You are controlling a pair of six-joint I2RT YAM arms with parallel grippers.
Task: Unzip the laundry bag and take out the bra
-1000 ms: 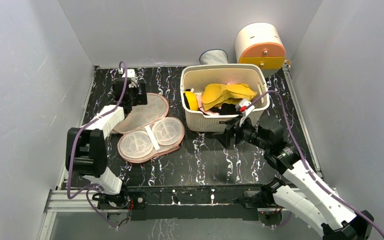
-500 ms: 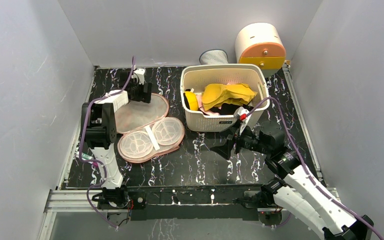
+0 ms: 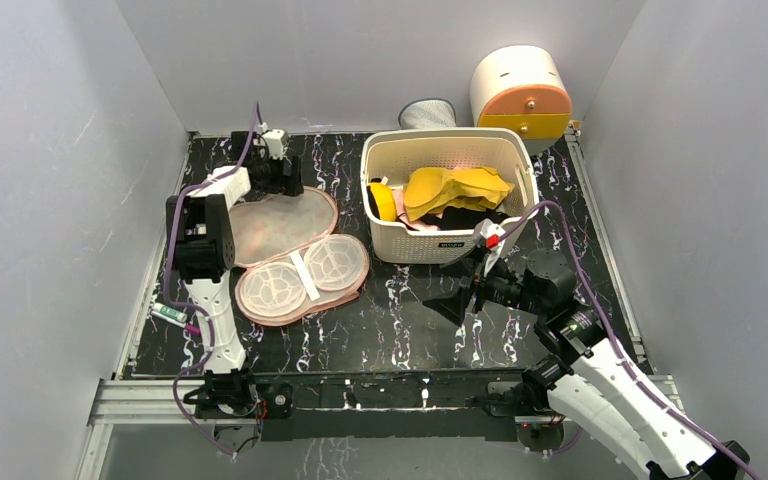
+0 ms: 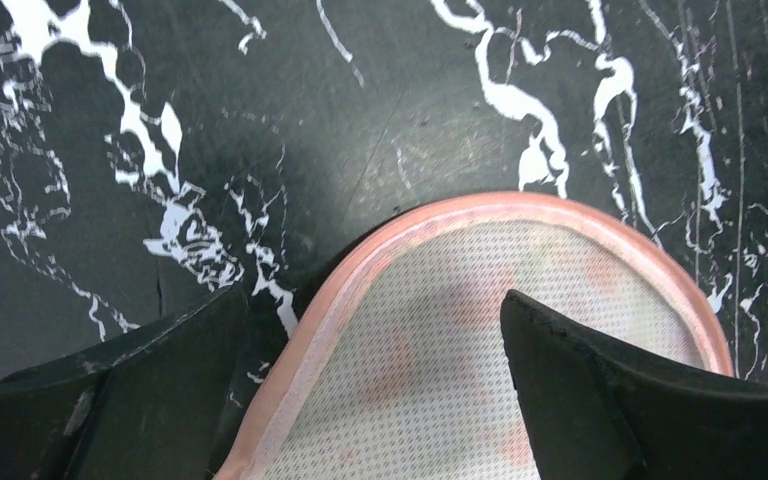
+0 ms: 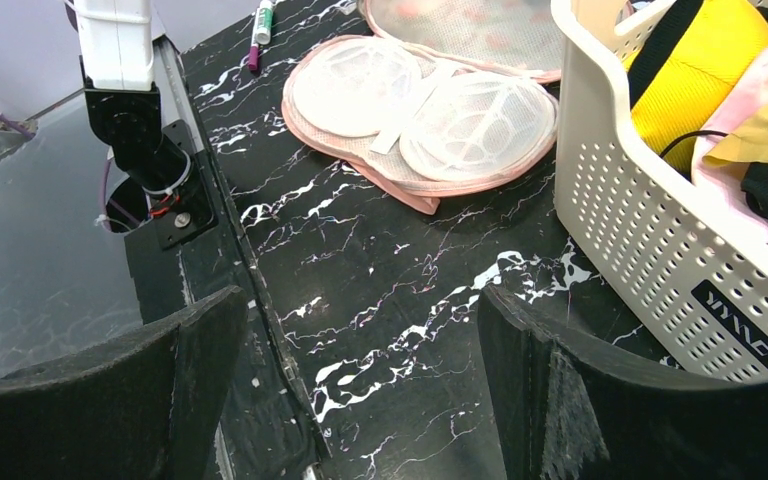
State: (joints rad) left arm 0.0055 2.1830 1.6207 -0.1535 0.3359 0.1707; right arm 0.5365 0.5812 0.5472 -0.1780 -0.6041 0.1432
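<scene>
Mustard bra (image 3: 455, 188) in basket (image 3: 415, 245), laundry bag (image 3: 280, 225) unzipped beside it; my left pincer (image 4: 375, 320) and right pincer (image 5: 355, 340) gape empty. Seemingly not finished; my left pincer has come down over the bag's edge.

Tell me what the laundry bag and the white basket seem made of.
Laundry bag: fine matte mesh fabric, pink cloth edging; tiny grid of holes shows. White basket: probably moulded plastic, smooth, slightly glossy; rigid perforated walls.

In the left wrist view the laundry bag (image 4: 480, 330) runs off the picture's lower edge, partly behind two fingers (image 4: 600, 400) of the left gripper (image 4: 370, 300); seen from above, the bra (image 3: 455, 190) covers most of the dark garments (image 3: 457, 216) in the basket (image 3: 400, 245); the basket's label (image 5: 750, 330) is unreadable; the right arm (image 3: 620, 390) is cut off at the near right corner.
</scene>
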